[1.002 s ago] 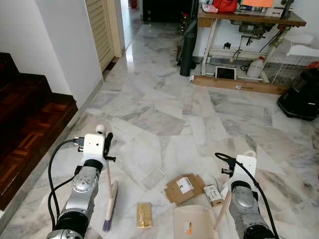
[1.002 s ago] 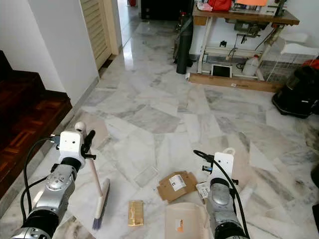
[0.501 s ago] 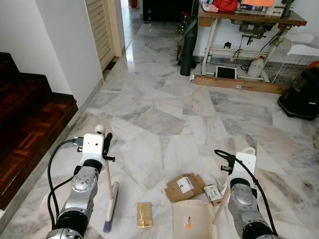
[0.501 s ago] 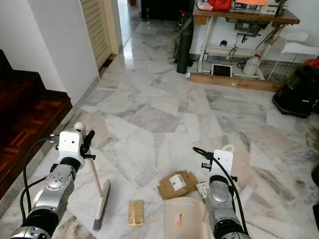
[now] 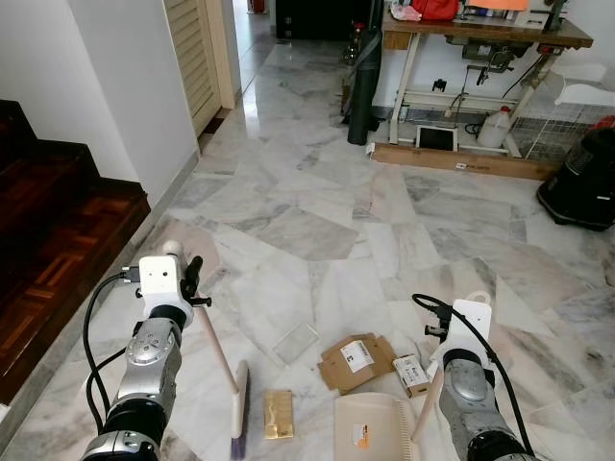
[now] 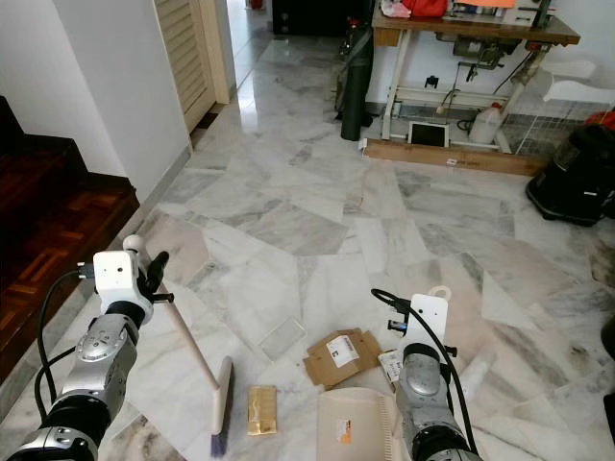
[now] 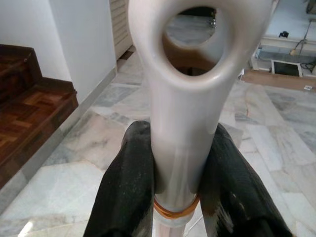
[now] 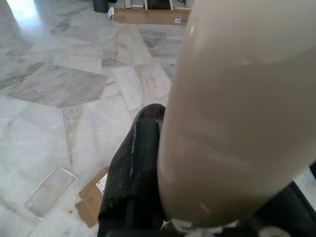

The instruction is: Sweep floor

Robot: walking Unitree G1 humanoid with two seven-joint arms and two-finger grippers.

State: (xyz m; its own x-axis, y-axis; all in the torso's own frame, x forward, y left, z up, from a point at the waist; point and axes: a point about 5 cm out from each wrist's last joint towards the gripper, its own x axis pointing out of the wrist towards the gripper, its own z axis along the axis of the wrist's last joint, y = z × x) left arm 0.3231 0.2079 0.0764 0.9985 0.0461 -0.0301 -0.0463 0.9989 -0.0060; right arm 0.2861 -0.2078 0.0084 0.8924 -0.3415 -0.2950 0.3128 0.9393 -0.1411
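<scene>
While left tool [image 7: 177,182] grips broom [image 5: 236,408] | gold packet [image 5: 278,414] just beside bristles

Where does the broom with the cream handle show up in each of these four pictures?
Left eye: cream-handled broom, low left, head beside yellow packet.
Right eye: low left, same packet alongside.
Left wrist: its looped handle top, centre, between black fingers.
Right wrist: not seen.

The left hand [image 7: 175,173] is shut tight around the broom handle [image 5: 213,344], up near its top. The right hand [image 8: 163,197] squeezes the dustpan handle [image 5: 430,403], far across from the broom.
</scene>
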